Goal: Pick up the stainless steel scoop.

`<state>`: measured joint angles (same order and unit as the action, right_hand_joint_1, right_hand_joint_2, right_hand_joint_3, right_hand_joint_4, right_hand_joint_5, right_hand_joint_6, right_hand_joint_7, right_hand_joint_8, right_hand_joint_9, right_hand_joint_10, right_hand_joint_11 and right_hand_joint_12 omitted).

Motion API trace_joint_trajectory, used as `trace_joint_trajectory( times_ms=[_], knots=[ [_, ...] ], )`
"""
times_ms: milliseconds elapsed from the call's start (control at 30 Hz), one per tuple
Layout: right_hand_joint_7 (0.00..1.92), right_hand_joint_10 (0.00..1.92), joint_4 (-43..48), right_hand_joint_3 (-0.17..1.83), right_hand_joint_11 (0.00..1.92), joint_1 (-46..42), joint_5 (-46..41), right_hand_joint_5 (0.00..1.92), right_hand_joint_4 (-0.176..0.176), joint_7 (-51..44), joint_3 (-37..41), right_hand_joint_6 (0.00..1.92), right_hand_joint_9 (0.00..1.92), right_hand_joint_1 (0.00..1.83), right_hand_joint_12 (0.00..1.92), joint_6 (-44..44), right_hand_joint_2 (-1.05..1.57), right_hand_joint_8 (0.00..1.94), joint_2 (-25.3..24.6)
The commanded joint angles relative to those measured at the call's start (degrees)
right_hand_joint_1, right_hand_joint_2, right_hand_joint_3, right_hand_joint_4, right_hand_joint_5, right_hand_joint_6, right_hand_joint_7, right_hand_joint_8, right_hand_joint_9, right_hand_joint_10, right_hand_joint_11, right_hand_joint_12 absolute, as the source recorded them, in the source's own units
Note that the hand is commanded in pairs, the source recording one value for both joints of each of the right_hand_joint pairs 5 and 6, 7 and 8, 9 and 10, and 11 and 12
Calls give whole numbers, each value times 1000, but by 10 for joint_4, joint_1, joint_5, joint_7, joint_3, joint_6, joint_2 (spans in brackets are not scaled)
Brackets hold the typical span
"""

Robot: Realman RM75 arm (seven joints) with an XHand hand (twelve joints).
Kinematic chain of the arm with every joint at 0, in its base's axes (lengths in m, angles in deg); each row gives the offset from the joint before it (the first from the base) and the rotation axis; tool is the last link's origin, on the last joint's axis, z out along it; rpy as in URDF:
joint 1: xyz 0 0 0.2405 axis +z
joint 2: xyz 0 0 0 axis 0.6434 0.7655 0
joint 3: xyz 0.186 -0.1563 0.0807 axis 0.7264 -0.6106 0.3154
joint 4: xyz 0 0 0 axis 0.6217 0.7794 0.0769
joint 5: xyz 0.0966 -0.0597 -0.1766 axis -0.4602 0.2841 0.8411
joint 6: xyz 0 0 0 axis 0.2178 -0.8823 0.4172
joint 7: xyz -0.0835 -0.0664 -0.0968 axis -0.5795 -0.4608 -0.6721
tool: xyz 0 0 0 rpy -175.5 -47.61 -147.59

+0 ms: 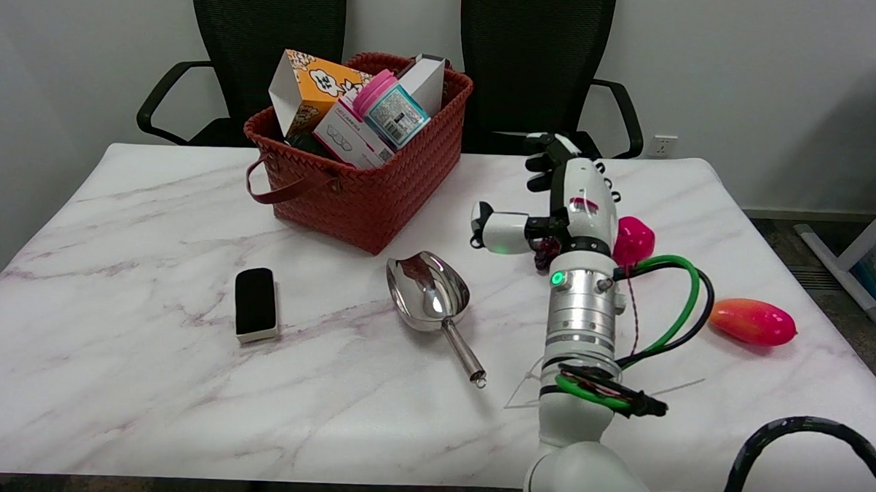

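The stainless steel scoop (pixel 434 300) lies flat on the marble table (pixel 127 381) near the middle. Its bowl points away from me and its thin handle runs toward the near right, ending in a small ring. My right hand (pixel 560 199) hovers to the right of the scoop and a little farther back, well apart from it. The fingers stretch away toward the far side and the thumb sticks out to the left. It holds nothing.
A red woven basket (pixel 370 200) full of boxes stands behind the scoop. A black eraser block (pixel 255 304) lies to the left. A pink object (pixel 633 240) sits just right of the hand, and a red-orange mango-like fruit (pixel 753 322) lies farther right.
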<state>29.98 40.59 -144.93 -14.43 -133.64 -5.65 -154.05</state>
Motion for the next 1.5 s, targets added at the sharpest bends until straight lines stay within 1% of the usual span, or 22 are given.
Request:
trace_joint_trajectory(
  times_ms=[33, 200, 333, 400, 500, 700, 933, 1133, 1300, 1467, 1500],
  knots=[
    [626, 743, -33, 1141, 546, -10, 1, 521, 0, -77, -65, 521, 743, 1236, 546, -103, 237, 626, -58],
    [630, 743, -65, 1137, 546, -12, 26, 545, 0, -77, -109, 545, 743, 1230, 546, -186, 273, 630, -64],
    [634, 743, -93, 1138, 546, -15, 61, 557, 0, -77, -130, 557, 743, 1229, 546, -232, 286, 634, -77],
    [635, 742, -106, 1140, 545, -17, 85, 556, 0, -95, -132, 556, 742, 1229, 545, -248, 289, 635, -91],
    [634, 740, -105, 1160, 542, -20, 109, 553, 0, -147, -138, 553, 740, 1232, 542, -267, 288, 634, -109],
    [634, 735, -131, 1195, 541, -22, 136, 513, 0, -175, -154, 513, 735, 1236, 541, -293, 246, 634, -158],
    [634, 733, -147, 1222, 541, -24, 123, 472, 0, -178, -167, 472, 733, 1240, 541, -307, 186, 634, -193],
    [631, 731, -150, 1255, 540, -23, 76, 446, 0, -174, -176, 446, 731, 1234, 540, -301, 152, 631, -228],
    [619, 700, -151, 1295, 540, -23, 44, 375, 0, -172, -179, 375, 700, 1229, 540, -295, 112, 619, -240],
    [592, 653, -133, 1319, 539, -22, 19, 235, 0, -177, -186, 235, 653, 1231, 539, -290, 51, 592, -245],
    [589, 644, -128, 1322, 539, -22, 12, 232, 0, -178, -189, 232, 644, 1232, 539, -294, 35, 589, -244]
  ],
)
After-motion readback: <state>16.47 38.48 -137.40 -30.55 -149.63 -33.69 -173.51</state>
